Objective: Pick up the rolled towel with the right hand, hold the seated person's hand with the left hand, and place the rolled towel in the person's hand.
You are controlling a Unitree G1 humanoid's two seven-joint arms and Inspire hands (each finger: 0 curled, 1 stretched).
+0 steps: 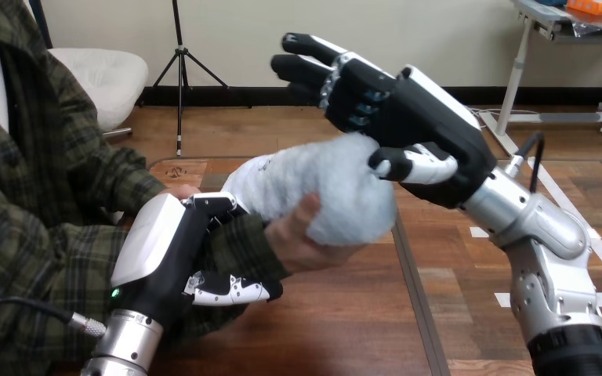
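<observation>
The rolled towel (321, 184), pale and fluffy, lies in the person's hand (302, 239), whose thumb lies against its near side above the table's middle. My left hand (161, 247) is shut on the person's wrist, fingers over the green plaid sleeve and thumb curled beneath it. My right hand (423, 117) hovers just right of and above the towel, open with fingers stretched up and to the left. Its thumb rests against the towel's right end.
The wooden table (345, 329) stretches below the hands, with a dark seam (415, 290) running front to back. White tape marks (509, 299) lie beside my right forearm. The person's sleeved arm fills the left side.
</observation>
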